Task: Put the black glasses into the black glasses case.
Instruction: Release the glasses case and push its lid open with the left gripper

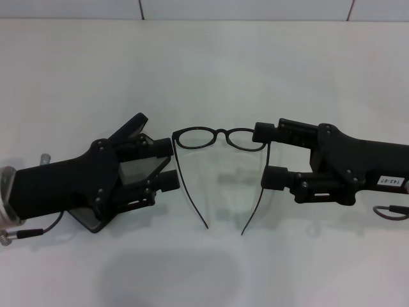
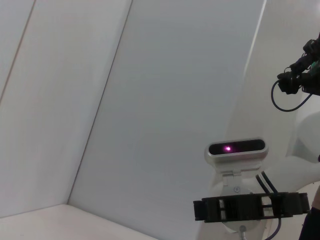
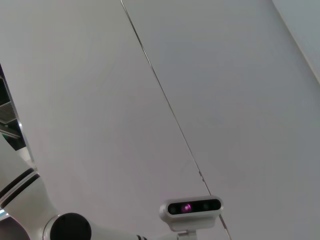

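Both grippers, left (image 1: pixel 167 164) and right (image 1: pixel 263 155), stood open flanking the black glasses (image 1: pixel 219 138); the case (image 1: pixel 128 167) sat under the left, so grip the frame gently.

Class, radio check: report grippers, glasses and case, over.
Left gripper and right gripper open, flanking black glasses, temples unfolded on table. Black glasses case open beneath left gripper, mostly hidden. Glasses between.

Head view: bright, even overhead light, white counter (image 1: pixel 204 70) near washed out. Soft diffuse shadows under both arms and below the black glasses (image 1: pixel 220 138); faint lens reflections on surface. No hard glare. Focus sharp centre, slight softness at edges. Wrist views: flat, grey-lit walls, no blur; small magenta LED glow on opposite wrist camera (image 2: pixel 236 148).
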`<action>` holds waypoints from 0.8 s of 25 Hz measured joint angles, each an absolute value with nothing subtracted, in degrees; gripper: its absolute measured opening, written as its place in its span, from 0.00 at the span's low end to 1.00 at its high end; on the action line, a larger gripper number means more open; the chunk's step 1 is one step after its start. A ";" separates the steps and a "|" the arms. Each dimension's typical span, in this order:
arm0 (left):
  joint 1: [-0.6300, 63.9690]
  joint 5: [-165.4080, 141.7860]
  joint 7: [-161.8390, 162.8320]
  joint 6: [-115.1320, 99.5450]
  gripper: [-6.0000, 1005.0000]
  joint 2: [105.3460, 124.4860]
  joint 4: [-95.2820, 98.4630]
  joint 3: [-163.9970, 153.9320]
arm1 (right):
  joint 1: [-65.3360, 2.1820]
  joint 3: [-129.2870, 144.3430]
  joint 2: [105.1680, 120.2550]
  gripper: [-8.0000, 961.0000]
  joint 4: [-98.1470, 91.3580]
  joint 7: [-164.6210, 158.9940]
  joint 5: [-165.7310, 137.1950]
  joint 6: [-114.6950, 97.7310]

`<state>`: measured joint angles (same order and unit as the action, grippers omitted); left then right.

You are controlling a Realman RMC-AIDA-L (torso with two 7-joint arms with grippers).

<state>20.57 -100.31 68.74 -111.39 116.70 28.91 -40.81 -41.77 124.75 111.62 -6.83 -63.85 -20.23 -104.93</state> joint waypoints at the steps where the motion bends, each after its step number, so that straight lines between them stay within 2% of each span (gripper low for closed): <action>1: 20.56 -100.31 68.72 -111.36 0.58 116.71 28.91 -40.81 | -41.70 124.65 111.66 0.88 -6.85 -63.84 -20.26 -104.97; 13: 20.26 -97.62 69.52 -112.43 0.58 117.52 30.34 -40.70 | -40.50 124.02 111.88 0.87 -6.86 -63.53 -20.33 -105.07; 18: 16.63 -96.92 82.23 -110.45 0.58 120.30 49.27 -43.68 | -39.27 122.72 111.29 0.87 -6.56 -63.30 -20.60 -104.82; 20: 13.35 -97.11 92.01 -104.20 0.58 120.42 63.69 -49.08 | -39.39 122.49 111.01 0.86 -6.44 -63.28 -20.46 -104.16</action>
<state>13.35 -97.11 92.01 -104.20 120.42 63.69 -49.08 -39.39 122.49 111.01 -6.44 -63.28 -20.46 -104.16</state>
